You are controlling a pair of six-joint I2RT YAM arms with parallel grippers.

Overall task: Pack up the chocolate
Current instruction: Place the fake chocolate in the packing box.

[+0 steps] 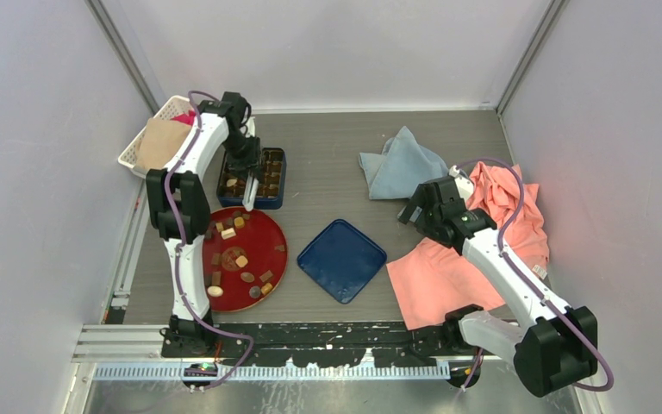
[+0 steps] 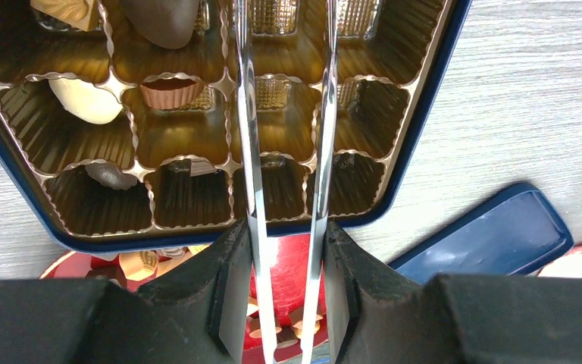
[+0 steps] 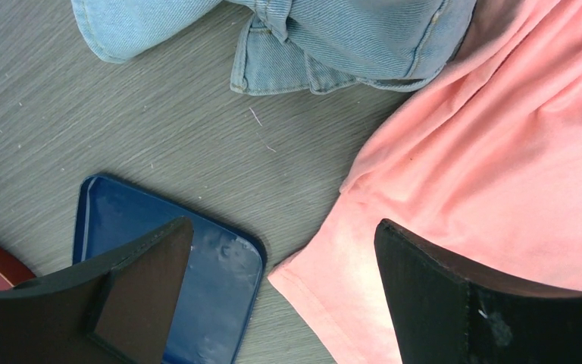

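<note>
Chocolate point(image 1: 240, 257) lay scattered in small brown, tan and cream bites, square, round and oval, over the red plate point(image 1: 267, 235) at the left of the table point(image 1: 336, 164) in the overhead view, with more pieces sitting in the blue box point(image 1: 273, 177) just behind the plate. The left gripper point(image 1: 245, 172) hung over that box, and the metal tongs point(image 1: 248, 200) showed as a pale sliver at the box's near edge. A blue lid point(image 1: 342, 259) lay flat to the right of the plate, a white basket point(image 1: 159, 121) stood in the far left corner, and the right gripper point(image 1: 414, 211) hovered between a denim cloth point(image 1: 401, 164) and a pink cloth point(image 1: 448, 276). From the left wrist, the black fingers point(image 2: 227, 288) were clenched on the two shiny arms of the tongs, whose tips ran out of the top of the frame; below them the box's gold tray point(image 2: 273, 144) held a cream oval piece point(image 2: 87, 98), a dark rounded piece point(image 2: 163, 19) and a ribbed tan cup point(image 2: 170, 91) in separate cells. From the right wrist, the jaws stood wide apart and released, one finger above the lid's corner, the other above the pink cloth
</note>
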